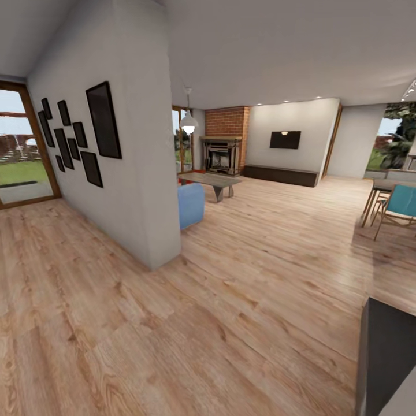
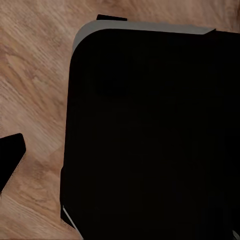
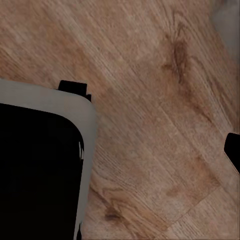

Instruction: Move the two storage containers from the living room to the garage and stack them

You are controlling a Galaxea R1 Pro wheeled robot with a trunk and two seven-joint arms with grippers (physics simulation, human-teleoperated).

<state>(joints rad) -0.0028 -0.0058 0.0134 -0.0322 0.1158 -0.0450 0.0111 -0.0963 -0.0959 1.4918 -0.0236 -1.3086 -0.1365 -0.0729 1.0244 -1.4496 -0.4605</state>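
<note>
The storage containers are out of view. I am in the living room, on its light wood-plank floor (image 1: 231,300). A blue sofa (image 1: 190,204) juts out from behind a white partition wall (image 1: 138,173). My left gripper (image 2: 120,165) hangs over my black base (image 2: 150,135). One dark fingertip (image 2: 11,157) sits at the frame's edge, and the gripper looks open and empty. My right gripper (image 3: 120,155) is also open above bare planks, with one fingertip (image 3: 233,150) at the edge beside the base (image 3: 35,170).
The partition wall carries black picture frames (image 1: 104,120). Beyond it stand a coffee table (image 1: 214,182), a brick fireplace (image 1: 222,151) and a low TV cabinet (image 1: 281,175). Dining chairs (image 1: 398,205) stand at the right. A dark cabinet corner (image 1: 387,358) is close at lower right. A glass door (image 1: 23,147) is at left.
</note>
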